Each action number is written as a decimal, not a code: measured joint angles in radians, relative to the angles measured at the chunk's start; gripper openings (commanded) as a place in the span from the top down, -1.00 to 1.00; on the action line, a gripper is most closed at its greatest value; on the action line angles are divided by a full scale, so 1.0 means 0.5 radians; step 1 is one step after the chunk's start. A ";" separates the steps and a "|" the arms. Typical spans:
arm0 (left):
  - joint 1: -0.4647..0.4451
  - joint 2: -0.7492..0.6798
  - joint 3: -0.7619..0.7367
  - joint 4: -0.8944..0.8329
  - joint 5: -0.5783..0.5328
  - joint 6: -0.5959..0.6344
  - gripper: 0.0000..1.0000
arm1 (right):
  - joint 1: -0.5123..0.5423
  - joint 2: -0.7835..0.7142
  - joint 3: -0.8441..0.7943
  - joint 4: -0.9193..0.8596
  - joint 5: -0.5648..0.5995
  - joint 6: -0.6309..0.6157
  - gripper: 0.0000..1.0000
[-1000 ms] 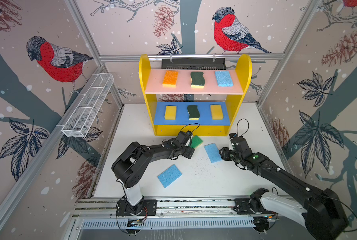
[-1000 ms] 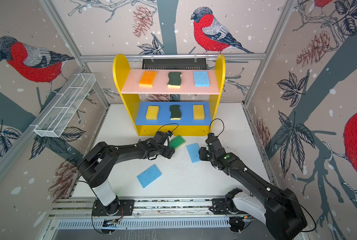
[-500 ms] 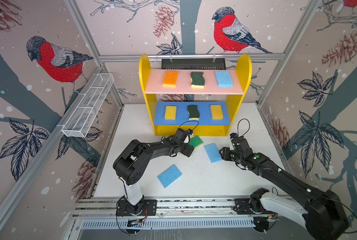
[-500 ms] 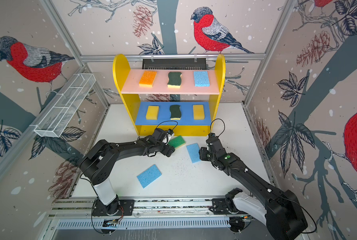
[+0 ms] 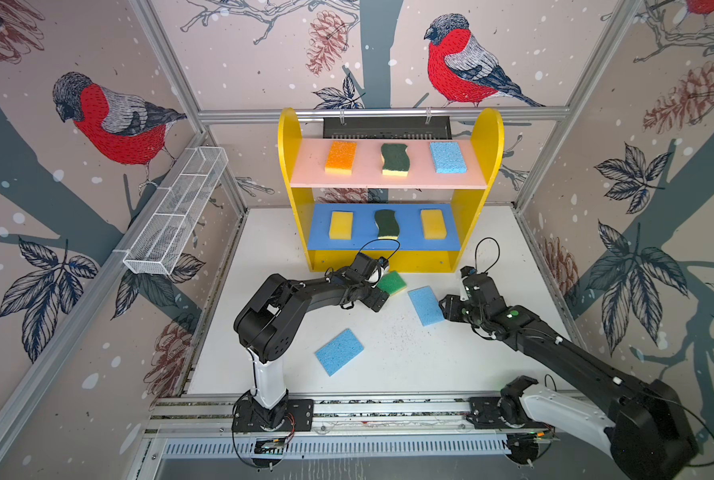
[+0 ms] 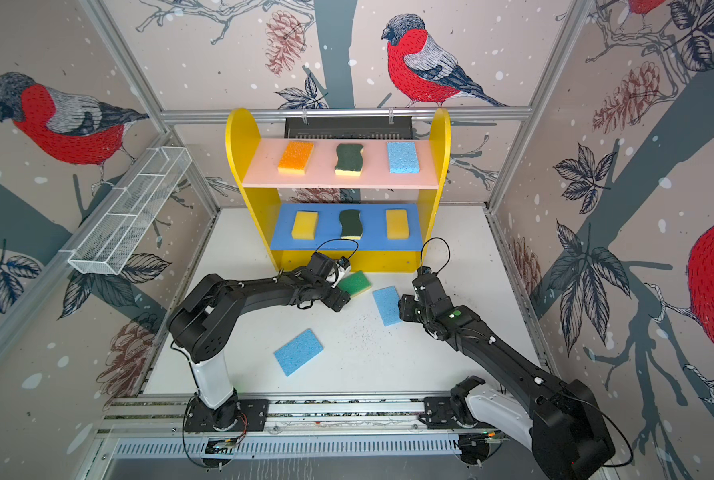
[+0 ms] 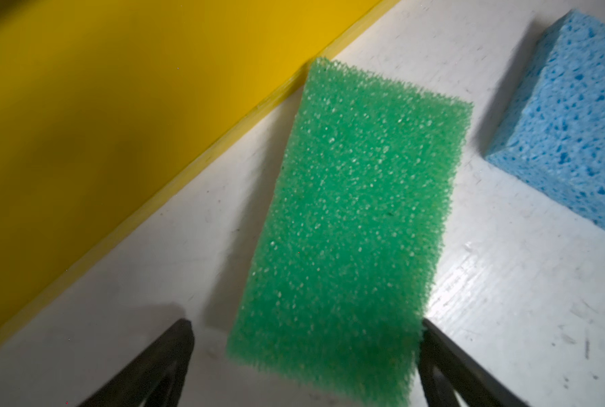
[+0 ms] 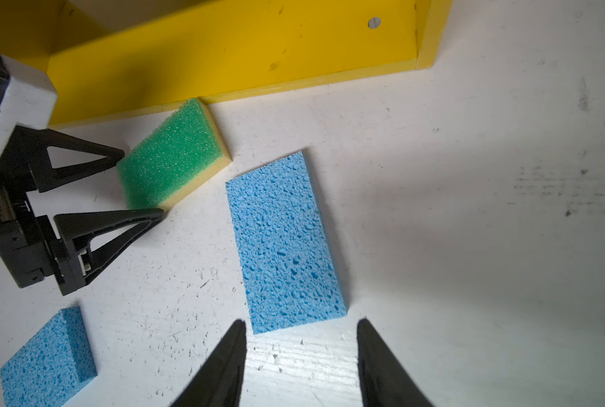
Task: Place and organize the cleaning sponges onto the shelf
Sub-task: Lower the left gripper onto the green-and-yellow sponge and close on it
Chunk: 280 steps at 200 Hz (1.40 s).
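Looking at this one, the small yellow shelf with round-topped side panels (image 5: 288,166) stood at the back of the white tabletop (image 5: 451,361), and six pads were already on it. An orange foam sponge (image 5: 340,157), a wavy dark-green scourer (image 5: 395,159) and a light blue sponge (image 5: 448,157) sat on the pink upper board (image 5: 368,179). A yellow sponge (image 5: 341,225), a second wavy scourer (image 5: 386,224) and another yellow sponge (image 5: 433,223) sat on the blue middle board (image 5: 363,239). That blue board hid pretty much all of the bottom level in both top views. Three more lay on the table. The green rectangular sponge (image 7: 347,225) was just in front of the shelf's base, one corner right up against it; its yellow underlayer showed best from the right wrist camera, and its near end was blurry. The left gripper (image 8: 142,182) was spread wide around that near end, one finger clear of the foam and the other at its edge, so nothing was actually pinched. The right gripper (image 8: 301,321) was partly open and empty, tips just short of a light blue cellulose sponge (image 8: 283,243) lying flat; from above, the wrist covered those tips. A third light blue sponge (image 5: 339,351) sat well apart toward the front, cut off by the frame edge in the right wrist view.
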 measured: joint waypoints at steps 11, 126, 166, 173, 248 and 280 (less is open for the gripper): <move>0.000 0.005 0.003 -0.002 0.025 0.019 -0.92 | 0.000 0.002 0.000 0.000 -0.001 0.000 -0.05; -0.138 -0.044 -0.072 0.020 0.082 -0.018 -0.72 | -0.005 0.024 -0.011 0.034 -0.018 -0.001 -0.10; -0.140 -0.080 -0.170 0.157 0.092 -0.150 -0.80 | -0.013 -0.006 -0.044 0.041 -0.022 -0.001 -0.11; -0.140 -0.080 -0.177 0.177 0.094 -0.168 -0.81 | -0.014 -0.009 -0.044 0.043 -0.022 -0.001 -0.11; -0.167 -0.026 -0.117 0.172 -0.096 -0.126 -0.88 | -0.026 -0.047 -0.058 0.043 -0.024 0.000 -0.12; -0.167 -0.004 -0.092 0.153 -0.111 -0.072 -0.83 | -0.026 -0.053 -0.069 0.042 -0.024 0.001 -0.12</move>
